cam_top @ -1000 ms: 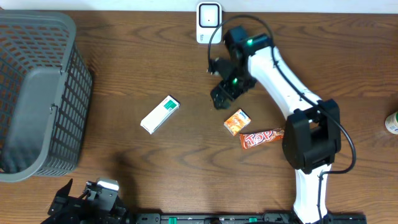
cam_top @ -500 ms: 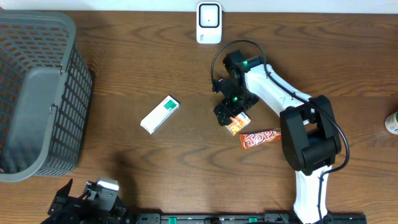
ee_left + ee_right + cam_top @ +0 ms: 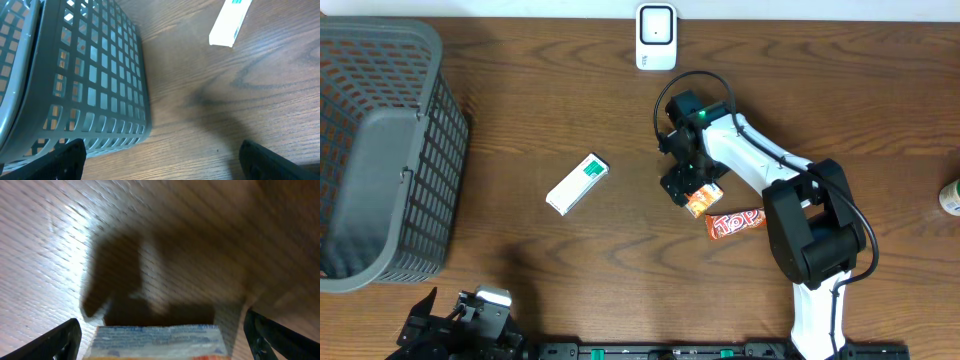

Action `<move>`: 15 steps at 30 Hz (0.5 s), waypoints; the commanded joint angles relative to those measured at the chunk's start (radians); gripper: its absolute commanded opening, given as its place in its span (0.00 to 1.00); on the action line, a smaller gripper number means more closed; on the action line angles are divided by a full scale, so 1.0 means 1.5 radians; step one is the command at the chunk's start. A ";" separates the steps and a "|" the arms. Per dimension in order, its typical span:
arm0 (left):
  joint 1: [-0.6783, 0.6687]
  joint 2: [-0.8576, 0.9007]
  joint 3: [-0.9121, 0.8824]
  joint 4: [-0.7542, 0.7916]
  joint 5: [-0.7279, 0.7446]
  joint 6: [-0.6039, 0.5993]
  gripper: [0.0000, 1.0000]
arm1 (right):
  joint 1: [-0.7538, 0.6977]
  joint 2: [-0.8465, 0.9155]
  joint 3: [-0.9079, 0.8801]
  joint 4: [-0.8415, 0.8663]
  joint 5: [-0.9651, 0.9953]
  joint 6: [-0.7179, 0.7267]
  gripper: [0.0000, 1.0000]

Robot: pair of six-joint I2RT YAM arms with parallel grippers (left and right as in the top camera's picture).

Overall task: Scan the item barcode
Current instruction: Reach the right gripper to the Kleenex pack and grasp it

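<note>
Orange snack pack [image 3: 702, 198] at the centre of the overhead frame, directly beneath the right gripper [image 3: 684, 186].
Jaws wide and empty; the pack's long edge runs finger to finger. The left gripper [image 3: 167, 159], equally wide, lies well apart at lower left.

A staged shop checkout is suggested: a grey plastic shopping basket [image 3: 380, 150], a white barcode scanner [image 3: 656, 37], a wrapped snack bar [image 3: 735, 222] and a white-and-green carton [image 3: 577, 184] are laid out on a wood-grain tabletop [image 3: 520, 110].
</note>
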 commanded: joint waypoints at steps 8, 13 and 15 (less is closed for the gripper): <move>-0.003 -0.001 0.002 0.000 -0.003 0.001 0.98 | 0.005 0.023 -0.049 -0.029 0.000 0.040 0.99; -0.003 -0.001 0.002 0.000 -0.003 0.001 0.98 | 0.005 0.023 -0.066 -0.017 0.000 0.041 0.89; -0.003 -0.001 0.002 0.000 -0.003 0.001 0.98 | 0.005 0.023 -0.069 -0.009 -0.001 0.041 0.84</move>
